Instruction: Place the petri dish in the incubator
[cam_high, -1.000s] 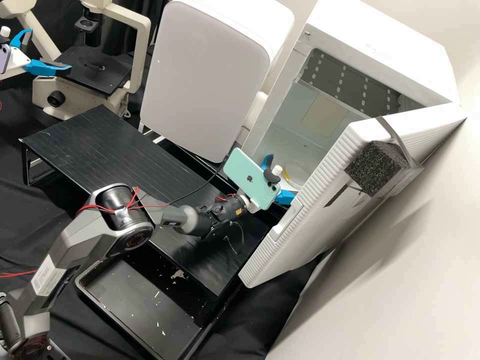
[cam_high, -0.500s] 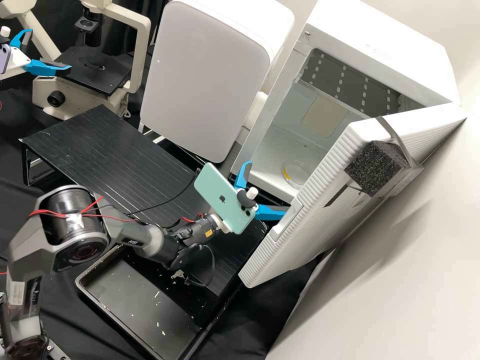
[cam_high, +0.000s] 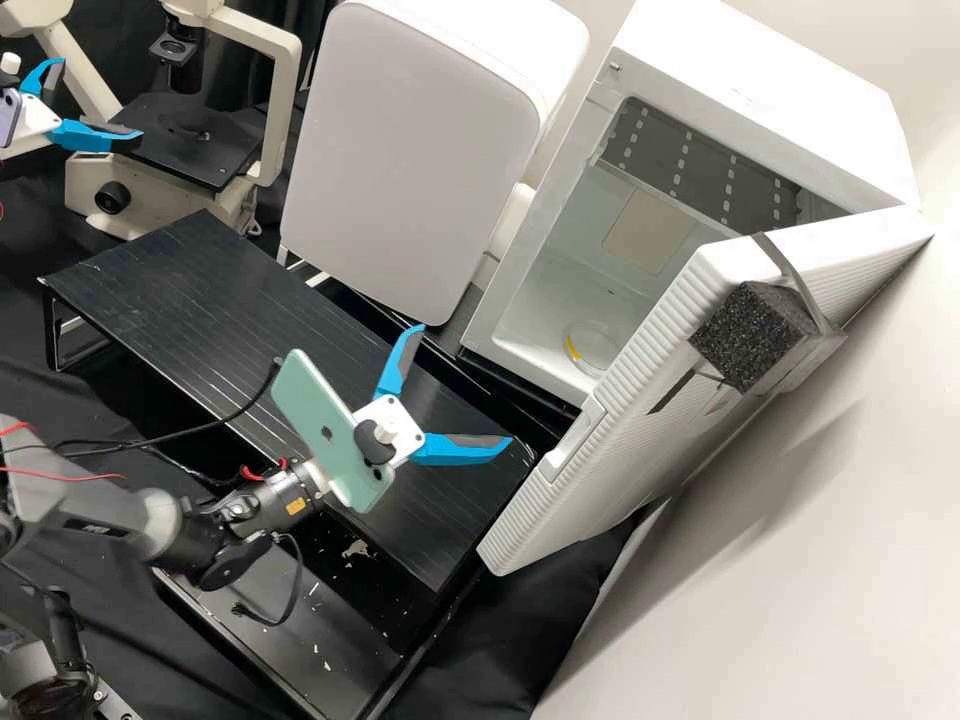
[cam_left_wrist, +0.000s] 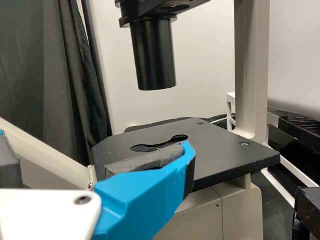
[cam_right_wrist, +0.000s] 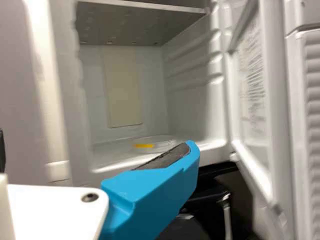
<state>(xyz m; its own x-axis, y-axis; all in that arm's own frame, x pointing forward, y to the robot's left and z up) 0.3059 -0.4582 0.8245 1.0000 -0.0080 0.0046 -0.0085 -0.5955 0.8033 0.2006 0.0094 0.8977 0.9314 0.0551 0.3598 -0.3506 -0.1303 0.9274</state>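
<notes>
Fingers (cam_high: 462, 454) spread and holding nothing, petri dish (cam_high: 605, 345) inside the incubator (cam_high: 748, 95)

What changes over the last second is my distance from the incubator. A second ago my right gripper (cam_high: 460, 386) is at the incubator's mouth, close by the dish; half a second ago it is already outside; now it hangs well apart from the opening, in front of the incubator and above the black stand (cam_high: 195, 300). Its two blue fingers stand wide apart with nothing between them. The dish keeps its place through all this: it lies flat on the incubator's floor, just inside the front edge, its yellow mark (cam_right_wrist: 143, 146) plain in my right wrist view.

For the task, I take this to mean the placing itself is done and I am clearing the way. The dish looks to be resting on its own, and it does not follow me out. The incubator's door (cam_high: 600, 470) stands open; I judge that a clear path for it matters if closing comes next, since an arm too near could catch its edge. Whether the dish's lid sits true I cannot tell.

My left gripper (cam_high: 99, 100) keeps still far off from the incubator, by the microscope (cam_high: 190, 140), its fingers also parted and empty.
</notes>
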